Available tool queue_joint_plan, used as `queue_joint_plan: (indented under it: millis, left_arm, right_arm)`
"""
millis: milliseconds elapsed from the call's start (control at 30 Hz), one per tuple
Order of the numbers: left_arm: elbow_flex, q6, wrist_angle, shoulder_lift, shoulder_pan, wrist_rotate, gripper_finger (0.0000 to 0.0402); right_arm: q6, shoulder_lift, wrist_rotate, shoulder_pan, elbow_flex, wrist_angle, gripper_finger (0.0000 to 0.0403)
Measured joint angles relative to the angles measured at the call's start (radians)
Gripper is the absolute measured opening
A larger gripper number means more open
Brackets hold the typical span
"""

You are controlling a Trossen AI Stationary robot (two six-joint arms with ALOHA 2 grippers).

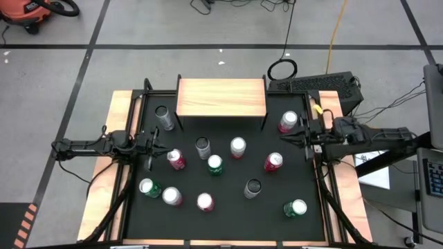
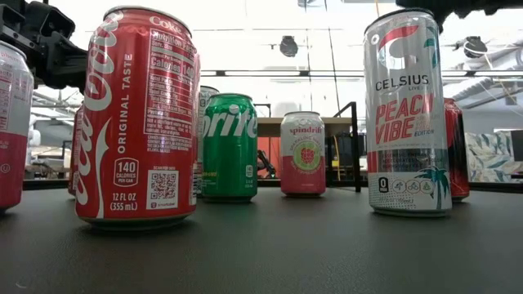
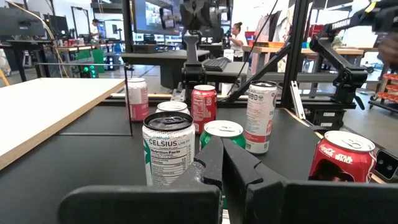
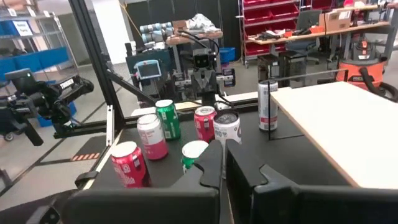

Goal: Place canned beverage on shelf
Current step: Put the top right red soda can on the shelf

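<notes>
The shelf (image 1: 221, 97), a light wood top on thin black legs, stands at the far middle of the black mat (image 1: 228, 221) with nothing on it. Several beverage cans stand upright on the mat, among them a grey can (image 1: 164, 117) by the shelf's left leg, a pink-and-white can (image 1: 288, 122) at the right, a green can (image 1: 215, 164) in the middle and a red can (image 1: 176, 159). My left gripper (image 1: 158, 144) is shut at the mat's left edge, pointing level toward the cans. My right gripper (image 1: 284, 136) is shut at the right edge, raised above the mat. Neither holds anything.
Black frame rails (image 1: 320, 173) run along both sides of the mat. In the low view a tall Coke can (image 2: 137, 122) and a Celsius can (image 2: 408, 114) stand nearest the front edge. A keyboard (image 1: 315, 84) lies on a desk to the right of the table. People (image 3: 236, 34) stand far back in the room.
</notes>
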Motion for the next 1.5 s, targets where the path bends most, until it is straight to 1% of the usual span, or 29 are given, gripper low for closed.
queue_joint_plan:
  millis: [300,500,833,1067,1500]
  left_arm:
    - [0.0,0.0,0.0,0.0,0.0,0.0,0.0001]
    - [0.0,0.0,0.0,0.0,0.0,0.0,0.0001]
    - [0.0,0.0,0.0,0.0,0.0,0.0,0.0001]
    - [0.0,0.004,0.0,0.0,0.0,0.0,0.0001]
    - [0.0,0.001,0.008,0.0,0.0,0.0,0.0001]
  right_arm:
    - [0.0,0.177,0.0,0.0,0.28,-0.125,0.0]
    - [0.0,0.28,0.0,0.0,0.393,-0.207,0.0]
    - [-0.001,0.366,0.0,0.0,0.397,-0.231,0.0]
    - [-0.037,0.411,0.0,0.0,0.397,-0.231,0.0]
    - [-0.054,0.441,0.0,0.0,0.397,-0.231,0.0]
